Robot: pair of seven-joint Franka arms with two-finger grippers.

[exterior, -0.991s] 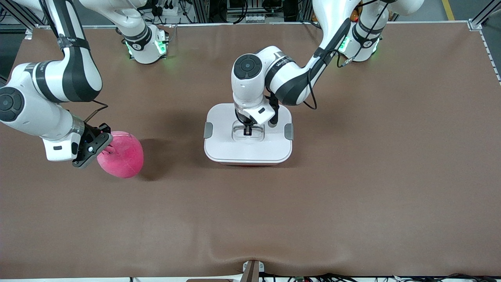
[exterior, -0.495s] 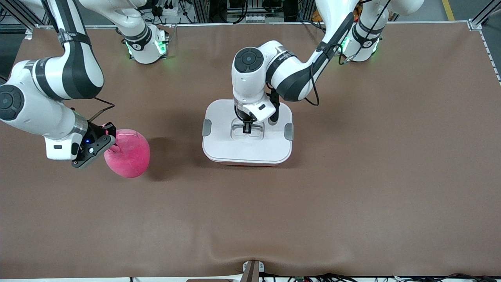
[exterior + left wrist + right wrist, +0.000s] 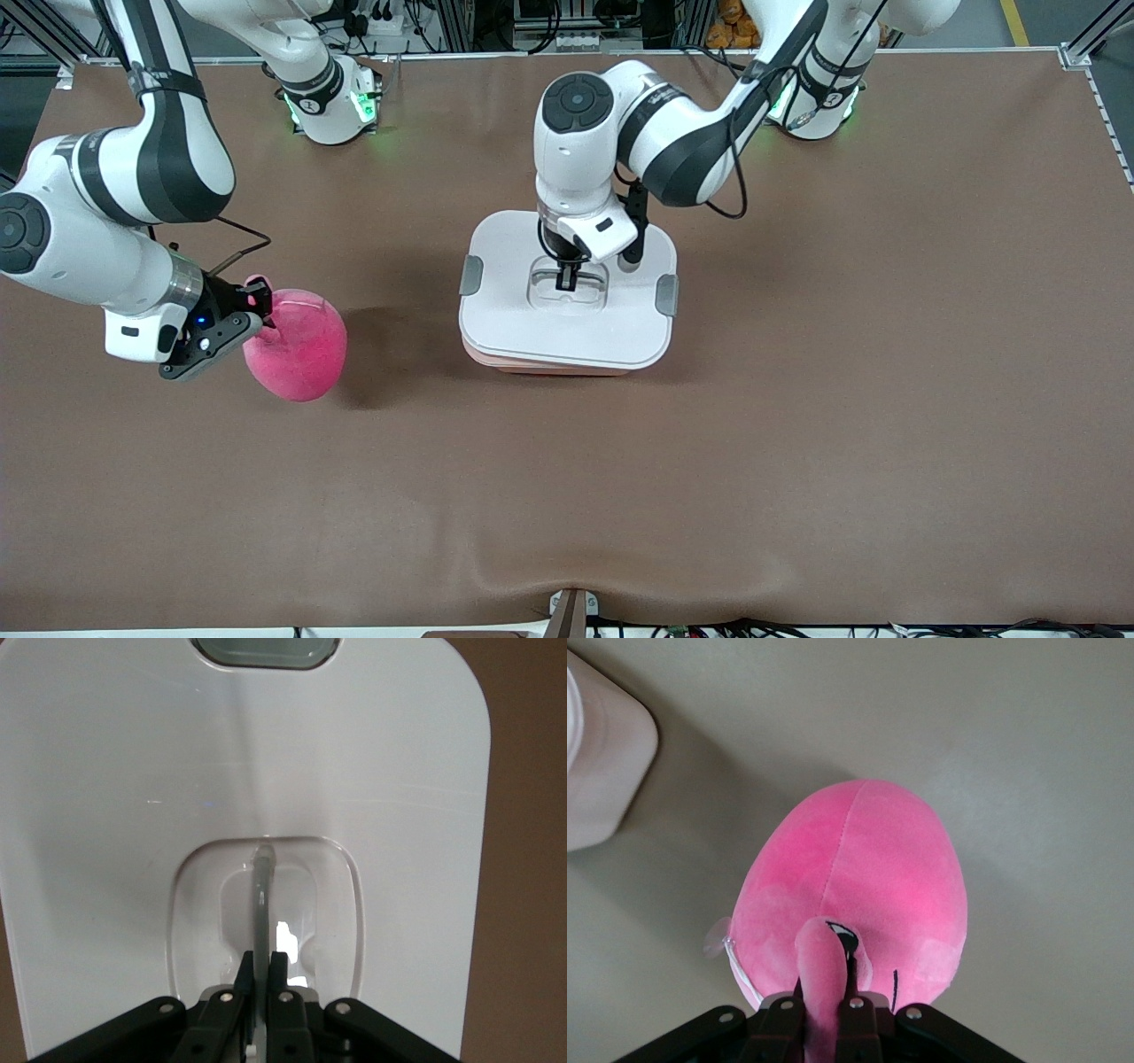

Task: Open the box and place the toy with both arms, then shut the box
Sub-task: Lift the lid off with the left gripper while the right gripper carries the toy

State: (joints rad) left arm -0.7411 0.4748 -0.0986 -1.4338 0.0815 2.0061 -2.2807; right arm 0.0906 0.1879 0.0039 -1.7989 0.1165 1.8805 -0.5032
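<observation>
Lifted clear now, the white lid (image 3: 567, 306) hangs over the box (image 3: 554, 365) mid-worktop (image 3: 797, 443), left hand (image 3: 565, 280) pinching its handle (image 3: 261, 904); right hand (image 3: 252, 312) pinches the toy (image 3: 297, 346) aloft. No readable labels.

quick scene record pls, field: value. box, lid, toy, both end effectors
box: pinkish tub, mid-table; only its edge nearer the front camera shows under the lid
lid: white lid lifted and tilted off the tub
left end effector: over the box, shut on the lid's clear handle
toy: hot-pink plush, held up toward the right arm's end of the table
right end effector: shut on a nub of the toy
table: brown surface
</observation>
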